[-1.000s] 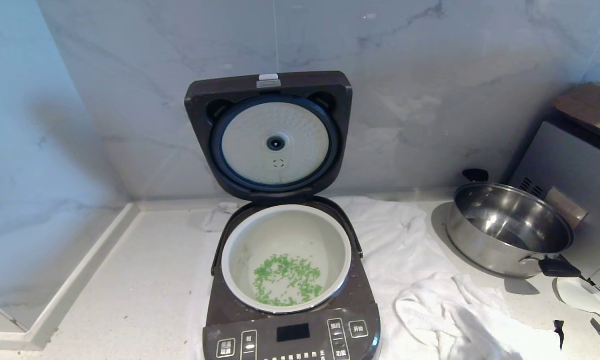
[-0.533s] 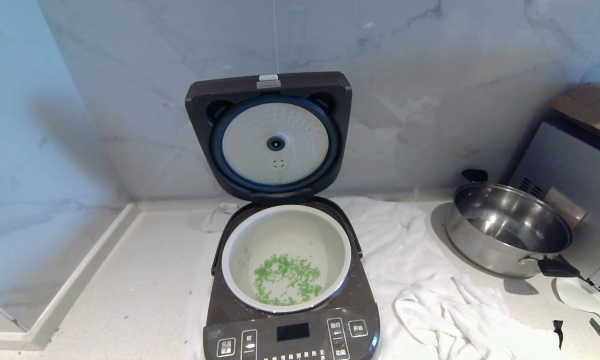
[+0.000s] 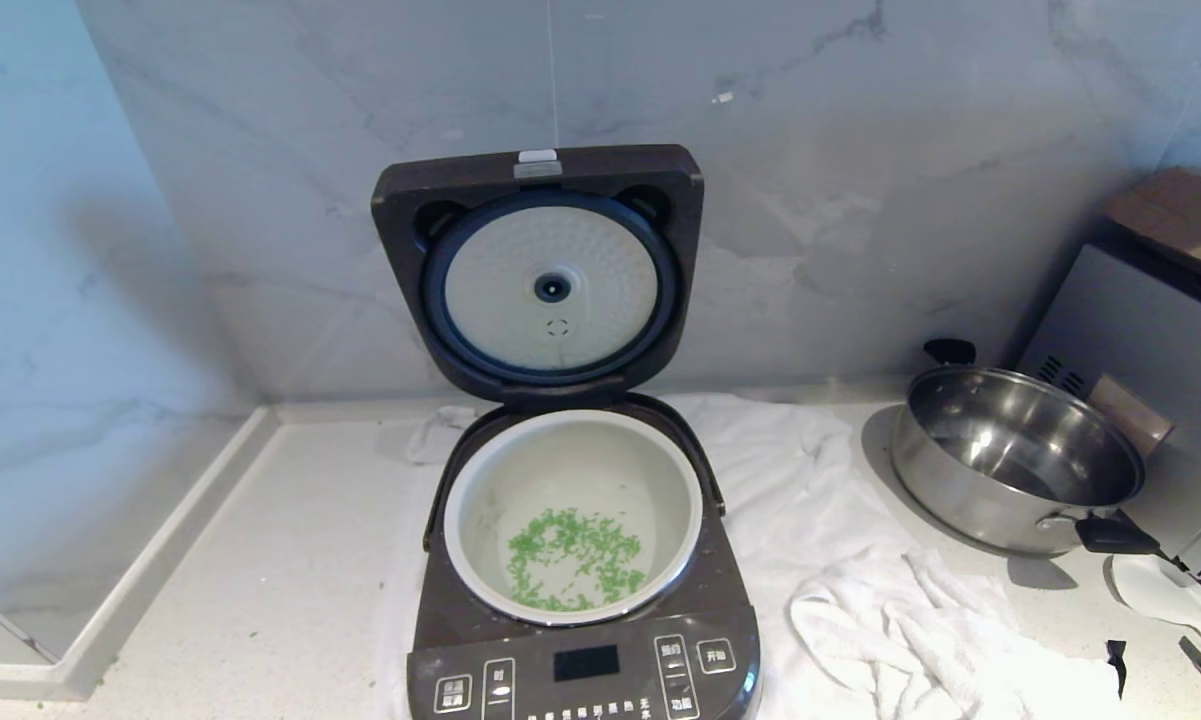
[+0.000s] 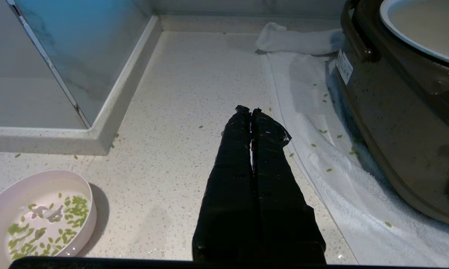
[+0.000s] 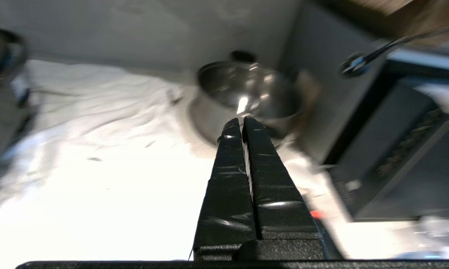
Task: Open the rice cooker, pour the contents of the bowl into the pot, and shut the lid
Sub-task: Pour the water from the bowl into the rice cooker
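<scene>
- The rice cooker [image 3: 580,560] stands on a white towel [image 3: 820,480] at the middle of the table [image 3: 290,560], close to its back edge by the marble wall.
- Its lid [image 3: 540,265] stands upright and open. The white pot [image 3: 573,515] inside holds the green bits [image 3: 570,560].
- The pink bowl [image 4: 37,216] sits on the table to the left of the cooker, well apart from it, with some green bits still wet inside.
- The left pincer [image 4: 251,110] hangs low over the table between bowl and cooker, fingers pressed together, holding nothing.
- The right pincer [image 5: 241,123] is also pressed together and empty, over the towel toward a steel pan [image 5: 246,93] near the table's right edge.
- Only closing the lid appears left to do.
- Risks: a push too near the hinge may not latch the lid; a sideways shove could slide the cooker on the loose towel; the right arm could knock the steel pan; stray green bits lying on the towel beside the cooker stay unswept.
</scene>
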You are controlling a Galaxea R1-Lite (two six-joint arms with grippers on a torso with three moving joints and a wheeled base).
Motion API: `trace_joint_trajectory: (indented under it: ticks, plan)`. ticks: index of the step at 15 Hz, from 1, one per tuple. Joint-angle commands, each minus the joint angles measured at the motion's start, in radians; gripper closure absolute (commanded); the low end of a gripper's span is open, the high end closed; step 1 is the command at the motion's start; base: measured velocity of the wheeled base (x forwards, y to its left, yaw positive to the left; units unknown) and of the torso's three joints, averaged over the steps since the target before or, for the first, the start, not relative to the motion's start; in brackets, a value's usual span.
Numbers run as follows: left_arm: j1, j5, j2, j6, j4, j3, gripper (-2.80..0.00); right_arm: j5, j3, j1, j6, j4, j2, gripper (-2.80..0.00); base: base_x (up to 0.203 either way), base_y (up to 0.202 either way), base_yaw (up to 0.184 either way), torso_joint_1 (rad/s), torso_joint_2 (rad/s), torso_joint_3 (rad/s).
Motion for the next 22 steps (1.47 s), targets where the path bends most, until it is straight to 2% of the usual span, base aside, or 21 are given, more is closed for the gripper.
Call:
trace_joint_trajectory:
  ticks: [1, 4, 5, 9, 12, 22]
  plan:
    - [0.0, 0.001, 0.001, 0.0, 0.001, 0.0, 0.0, 0.095, 0.087, -0.003, 0.076, -0.009, -0.052, 0.0, 0.0, 0.0, 0.0, 0.0, 0.0, 0.0]
    - [0.001, 0.001, 0.001, 0.0, 0.001, 0.0, 0.0, 0.164, 0.221, -0.003, 0.079, -0.069, -0.052, 0.0, 0.0, 0.0, 0.0, 0.0, 0.0, 0.0]
    - [0.0, 0.001, 0.001, 0.0, 0.001, 0.0, 0.0, 0.174, 0.219, -0.003, 0.075, -0.081, -0.052, 0.0, 0.0, 0.0, 0.0, 0.0, 0.0, 0.0]
    - [0.0, 0.001, 0.001, 0.0, 0.001, 0.0, 0.0, 0.172, 0.218, -0.003, 0.09, -0.077, -0.051, 0.0, 0.0, 0.0, 0.0, 0.0, 0.0, 0.0]
    - [-0.002, 0.001, 0.001, 0.0, 0.001, 0.0, 0.0, 0.152, 0.218, -0.003, 0.162, -0.083, -0.051, 0.0, 0.0, 0.0, 0.0, 0.0, 0.0, 0.0]
    - [0.001, 0.007, 0.001, -0.006, -0.008, 0.0, 0.0, 0.148, 0.218, -0.003, 0.167, -0.083, -0.051, 0.0, 0.0, 0.0, 0.0, 0.0, 0.0, 0.0]
